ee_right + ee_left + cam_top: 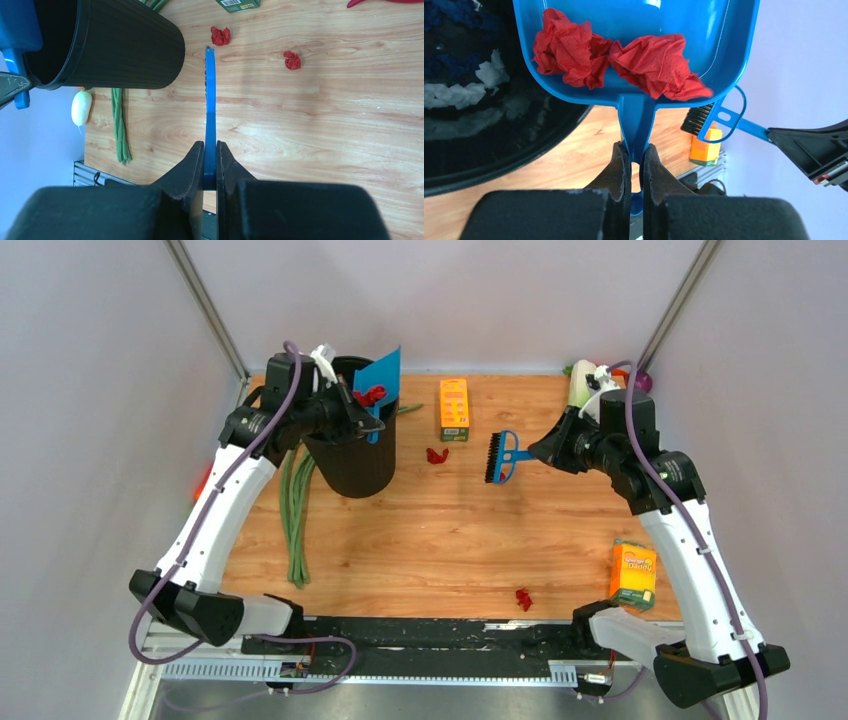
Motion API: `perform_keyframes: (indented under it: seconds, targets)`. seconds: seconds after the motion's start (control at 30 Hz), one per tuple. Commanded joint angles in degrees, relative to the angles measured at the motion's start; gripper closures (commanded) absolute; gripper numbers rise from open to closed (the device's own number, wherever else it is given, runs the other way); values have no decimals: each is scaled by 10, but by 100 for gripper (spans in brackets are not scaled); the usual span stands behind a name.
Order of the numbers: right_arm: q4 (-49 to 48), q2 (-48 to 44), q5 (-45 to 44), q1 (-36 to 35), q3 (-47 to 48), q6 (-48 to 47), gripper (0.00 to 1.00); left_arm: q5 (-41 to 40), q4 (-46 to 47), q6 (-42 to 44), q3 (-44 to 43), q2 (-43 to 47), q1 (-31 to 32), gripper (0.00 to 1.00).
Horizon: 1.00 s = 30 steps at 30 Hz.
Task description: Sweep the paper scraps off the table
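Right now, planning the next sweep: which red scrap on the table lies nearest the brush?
The scrap right under the brush, seen through its blue loop; of the other two, one lies below the orange box and one far off by the black rail.

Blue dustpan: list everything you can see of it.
The blue plastic dustpan is a glossy, shallow scoop whose raised side walls narrow to a slim handle. The left gripper is shut on that handle and holds the pan raised and steeply tilted at the rim of the ribbed black bin. Two crumpled red paper scraps lie inside, near the handle end.
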<state>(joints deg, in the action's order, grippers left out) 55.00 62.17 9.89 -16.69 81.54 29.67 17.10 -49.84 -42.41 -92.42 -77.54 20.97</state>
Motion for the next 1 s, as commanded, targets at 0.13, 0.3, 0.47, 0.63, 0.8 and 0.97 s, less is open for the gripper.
perform_keyframes:
  seconds: [0.13, 0.3, 0.47, 0.63, 0.8, 0.97]
  targets:
    - [-20, -13, 10, 3, -2, -10, 100, 147, 266, -145, 149, 82, -90, 100]
    - [-18, -14, 11, 3, -2, -13, 100, 188, 359, -214, 202, 95, -113, 100]
    - [-18, -12, 10, 3, -1, -14, 100, 218, 526, -321, 269, 117, -133, 100]
    - [-16, -10, 11, 3, 6, -15, 100, 234, 753, -435, 359, 128, -155, 100]
    - [-11, -7, 9, 3, 10, -15, 100, 228, 882, -533, 409, 126, -165, 100]
    - [-8, -3, 9, 3, 19, -13, 100, 246, 912, -543, 387, 114, -166, 100]
